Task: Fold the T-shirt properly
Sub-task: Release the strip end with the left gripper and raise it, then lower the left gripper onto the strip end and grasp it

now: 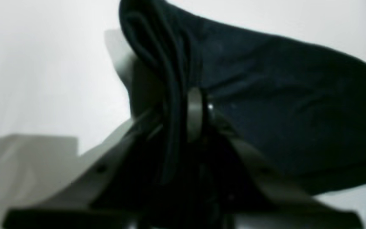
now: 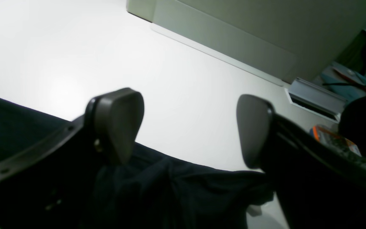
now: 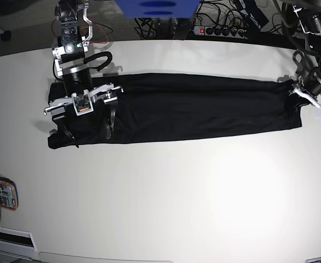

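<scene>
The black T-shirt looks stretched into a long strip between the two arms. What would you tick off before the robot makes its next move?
1. Left gripper has cloth: ok. The left wrist view shows bunched folds of the T-shirt pinched between its fingers.
2. Right gripper has cloth: not ok. Its jaws stand wide apart, with fabric only below them.
3. Strip lies flat: ok in the middle; the end under the right gripper looks rumpled.
4. Whole shirt on the table: ok, no part hangs over an edge.
5. Layers evenly stacked inside the strip: cannot tell.
6. Room toward the near edge for a fold: ok, though a small device lies near that corner.
</scene>
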`<state>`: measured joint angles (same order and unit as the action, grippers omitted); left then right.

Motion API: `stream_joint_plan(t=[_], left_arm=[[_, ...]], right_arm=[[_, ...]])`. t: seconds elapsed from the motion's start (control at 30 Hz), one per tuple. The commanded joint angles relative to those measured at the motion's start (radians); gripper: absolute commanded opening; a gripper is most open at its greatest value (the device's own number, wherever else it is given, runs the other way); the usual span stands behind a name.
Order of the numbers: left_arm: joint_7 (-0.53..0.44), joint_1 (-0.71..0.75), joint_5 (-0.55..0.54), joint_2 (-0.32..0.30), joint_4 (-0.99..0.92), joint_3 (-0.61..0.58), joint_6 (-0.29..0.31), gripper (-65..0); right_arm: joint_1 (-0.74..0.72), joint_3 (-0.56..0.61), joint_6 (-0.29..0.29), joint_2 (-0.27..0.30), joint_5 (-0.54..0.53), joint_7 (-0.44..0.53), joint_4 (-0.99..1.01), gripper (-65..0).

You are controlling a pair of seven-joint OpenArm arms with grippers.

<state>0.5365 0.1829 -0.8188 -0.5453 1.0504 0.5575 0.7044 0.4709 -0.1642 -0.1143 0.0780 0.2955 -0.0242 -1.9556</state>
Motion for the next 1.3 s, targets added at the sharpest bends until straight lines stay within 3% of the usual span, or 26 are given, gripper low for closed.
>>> stream_joint_plan(t=[0.0,0.23,0.37,0.43,0.63,0.7,0.83,1.0,1.13,1.27], left_arm=[[0.02,-0.021,0.022,-0.02,0.004,0.002,-0.006,-65.0],[0.009,-0.081,0.023,-0.095,0.003,0.002,-0.006,-65.0],[-0.102,-0.079,0.025,-0.161,0.001,0.002,-0.006,-65.0],[-0.111,-0.079,0.025,-0.189,0.001,0.011,-0.013,-65.0],[-0.108,-0.056,0.023,-0.195,0.012,0.071,-0.018,-65.0],[-0.108,-0.021,0.019,-0.16,0.07,0.072,-0.018,-65.0],[-0.108,0.079,0.023,-0.025,0.33,0.077,-0.024,-65.0],[-0.106,0.155,0.026,0.138,0.66,0.069,-0.144,-65.0],[0.018,0.152,0.026,0.224,0.804,0.065,-0.16,-65.0],[0.103,0.088,0.031,0.293,0.813,0.032,-0.16,-65.0]], right_arm=[[-0.002,-0.001,0.006,0.003,-0.006,0.03,-0.021,-17.9],[0.024,-0.004,0.006,0.003,-0.006,0.031,-0.021,-17.9],[0.032,-0.005,0.006,0.003,-0.006,0.031,-0.021,-17.9],[0.044,-0.005,0.006,0.003,-0.006,0.031,-0.021,-17.9],[0.045,-0.005,0.006,0.003,-0.008,0.031,-0.021,-17.9],[0.045,-0.005,0.006,0.001,-0.008,0.031,-0.021,-17.9],[0.045,-0.005,0.006,0.001,-0.008,0.03,-0.021,-17.9],[0.041,0.002,0.006,0.001,-0.008,0.03,-0.021,-17.9],[0.045,0.002,0.006,0.001,-0.008,0.028,-0.021,-17.9],[0.044,0.002,0.006,0.001,-0.008,0.028,-0.021,-17.9]])
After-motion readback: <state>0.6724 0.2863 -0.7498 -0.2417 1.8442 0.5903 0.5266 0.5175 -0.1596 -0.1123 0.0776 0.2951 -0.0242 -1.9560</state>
